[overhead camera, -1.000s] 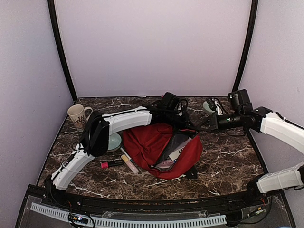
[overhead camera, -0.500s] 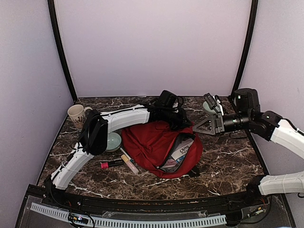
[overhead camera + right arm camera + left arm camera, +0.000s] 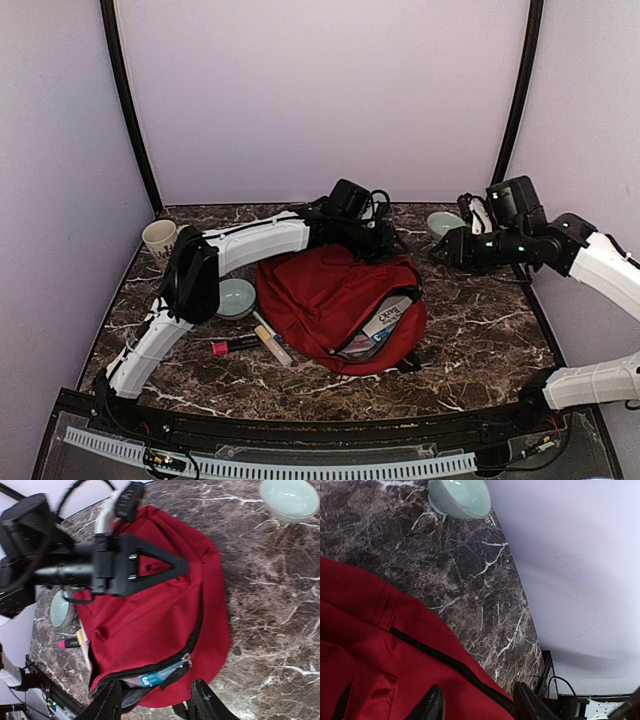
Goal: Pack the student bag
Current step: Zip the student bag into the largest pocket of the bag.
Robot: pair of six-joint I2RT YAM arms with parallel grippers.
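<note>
Mid-table on the marble top: student bag, main zipper open toward near right, booklet showing inside. Over its far edge, left gripper, jaws parted, holding nothing. Right of bag and apart from it, right gripper, jaws parted, empty. Far right: pale green bowl; second bowl just left of bag.

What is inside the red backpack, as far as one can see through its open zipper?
Through the opening of the red backpack a white and blue printed item shows. Anything deeper is covered by the fabric.
</note>
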